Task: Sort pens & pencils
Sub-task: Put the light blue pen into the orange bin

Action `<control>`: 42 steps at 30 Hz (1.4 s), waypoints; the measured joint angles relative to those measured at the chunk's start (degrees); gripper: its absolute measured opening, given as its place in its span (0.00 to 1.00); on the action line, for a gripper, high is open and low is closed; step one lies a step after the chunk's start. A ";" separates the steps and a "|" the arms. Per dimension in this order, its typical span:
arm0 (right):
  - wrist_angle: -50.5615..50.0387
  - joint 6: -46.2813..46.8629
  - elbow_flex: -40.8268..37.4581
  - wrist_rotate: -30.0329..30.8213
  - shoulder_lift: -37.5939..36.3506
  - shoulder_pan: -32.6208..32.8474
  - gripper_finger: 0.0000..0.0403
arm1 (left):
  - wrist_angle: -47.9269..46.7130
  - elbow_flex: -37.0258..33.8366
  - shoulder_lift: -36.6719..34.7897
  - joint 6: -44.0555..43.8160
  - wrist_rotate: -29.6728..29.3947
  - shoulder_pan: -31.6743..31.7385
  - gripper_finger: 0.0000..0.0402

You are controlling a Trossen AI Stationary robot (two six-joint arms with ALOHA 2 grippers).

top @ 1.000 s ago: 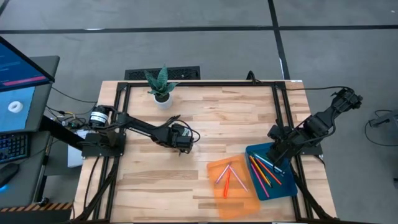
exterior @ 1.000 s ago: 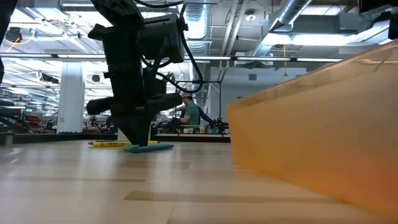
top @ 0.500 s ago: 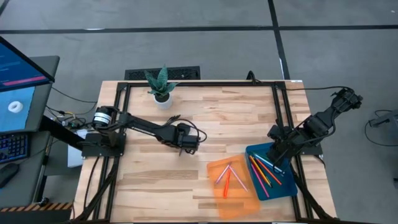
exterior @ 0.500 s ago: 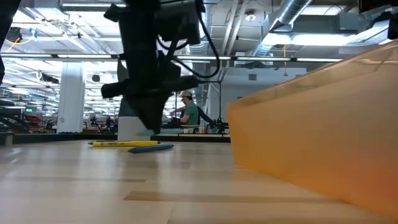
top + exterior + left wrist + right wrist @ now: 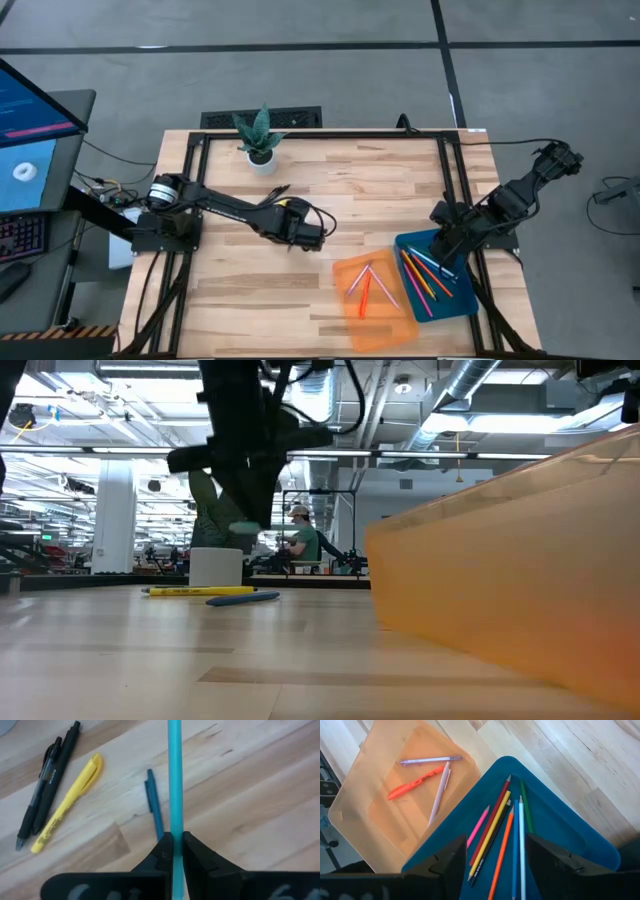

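Pens (image 5: 55, 795) on table (image 5: 390, 190) mid-left; trays (image 5: 400, 315) side by side, front right.

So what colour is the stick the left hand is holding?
Light blue pencil, pinched in the left hand; the left wrist view shows it best.

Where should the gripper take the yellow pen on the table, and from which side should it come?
Grip the yellow pen at mid-barrel, coming straight down from above with the jaws across its length. It lies flat on the table, so only the top is free. The black pens lie close alongside, so keep the opening narrow; the blue pen side has more room.
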 joint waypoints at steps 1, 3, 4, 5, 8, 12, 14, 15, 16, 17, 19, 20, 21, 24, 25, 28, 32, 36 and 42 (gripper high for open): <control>0.02 0.00 0.00 0.00 0.00 0.00 0.55 | -0.54 0.72 -0.02 -0.49 -0.24 -0.50 0.01; 0.02 0.00 0.00 0.00 0.00 0.00 0.55 | -1.40 1.86 -0.04 -1.88 -1.09 -1.51 0.02; 0.02 -0.02 0.00 0.00 0.00 0.00 0.55 | -1.50 2.21 -0.07 -2.71 -1.47 -2.01 0.02; 0.02 -0.04 0.00 0.17 0.00 0.00 0.55 | -1.48 2.41 -0.09 -3.43 -1.95 -2.59 0.02; 0.02 -0.41 0.00 1.60 0.00 0.00 0.55 | -1.50 2.51 -0.09 -6.26 -3.79 -4.34 0.02; 0.02 -0.49 0.00 4.23 0.00 0.00 0.55 | -1.03 2.27 -0.11 -10.25 -7.07 -6.55 0.02; 0.02 -0.61 0.00 5.42 0.00 0.00 0.55 | -1.05 2.23 -0.11 -11.76 -8.44 -7.49 0.02; 0.02 -0.68 0.00 5.91 0.00 0.00 0.55 | -1.00 2.24 -0.11 -12.45 -9.09 -7.92 0.02; 0.02 -1.25 0.00 6.07 0.00 0.00 0.55 | -1.01 2.23 -0.11 -13.08 -9.47 -8.20 0.02; 0.02 -1.78 0.00 6.12 0.00 0.00 0.55 | -1.01 2.23 -0.11 -13.50 -9.64 -8.48 0.02; 0.02 -2.01 0.00 6.23 0.00 0.00 0.55 | -1.01 2.23 -0.11 -13.52 -9.62 -8.75 0.02; 0.02 -2.03 0.00 6.25 0.00 0.00 0.55 | -1.01 2.23 -0.11 -13.47 -9.43 -8.76 0.02; 0.00 -2.11 0.00 6.25 0.00 0.00 0.55 | -1.01 2.25 -0.11 -13.36 -9.06 -8.76 0.02; 0.01 -2.94 0.00 6.17 0.00 0.00 0.55 | -1.01 2.25 -0.11 -13.33 -8.73 -8.74 0.02; 0.00 -2.99 0.00 6.08 0.00 0.00 0.55 | -1.01 2.24 -0.11 -13.38 -8.76 -8.73 0.02; 0.02 -2.99 0.00 5.93 0.00 0.00 0.55 | -1.01 2.24 -0.11 -13.07 -8.73 -8.73 0.02; 0.02 -2.99 0.00 5.73 0.00 0.00 0.55 | -1.62 2.25 -0.11 -12.62 -8.78 -8.63 0.03; 0.01 -2.79 0.00 5.32 0.00 0.00 0.55 | -1.92 2.23 -0.13 -12.44 -8.48 -8.61 0.03; 0.02 -1.21 0.00 2.66 0.00 0.00 0.55 | -1.05 2.23 -0.13 -13.28 -7.38 -8.77 0.03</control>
